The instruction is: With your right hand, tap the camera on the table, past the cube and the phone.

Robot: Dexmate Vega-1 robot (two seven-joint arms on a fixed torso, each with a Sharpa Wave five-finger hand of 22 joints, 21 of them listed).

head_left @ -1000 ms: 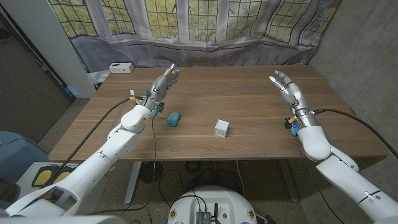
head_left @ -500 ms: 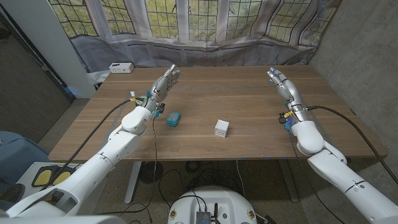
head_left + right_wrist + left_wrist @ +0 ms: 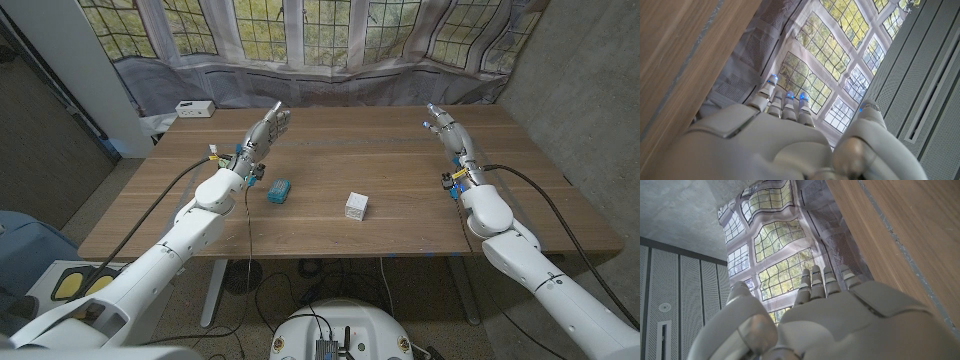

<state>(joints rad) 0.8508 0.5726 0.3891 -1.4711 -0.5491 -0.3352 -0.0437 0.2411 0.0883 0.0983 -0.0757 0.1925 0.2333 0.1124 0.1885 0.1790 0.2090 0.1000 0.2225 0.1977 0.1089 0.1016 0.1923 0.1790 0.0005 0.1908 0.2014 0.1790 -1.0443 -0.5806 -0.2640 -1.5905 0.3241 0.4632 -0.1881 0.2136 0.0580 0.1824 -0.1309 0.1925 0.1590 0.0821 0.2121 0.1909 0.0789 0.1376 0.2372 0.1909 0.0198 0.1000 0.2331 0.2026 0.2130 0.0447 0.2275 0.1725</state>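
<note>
Wooden table, leaded windows behind. My right hand point(image 3: 447, 132) is raised over the right side, fingers straight and close together, holding nothing. Risk: a low sweep across clips the cube point(image 3: 356, 206), the phone point(image 3: 279, 190) or my raised left hand point(image 3: 262, 135). Camera point(image 3: 194, 108), I judge, is the white box at the far left corner, well apart.
</note>
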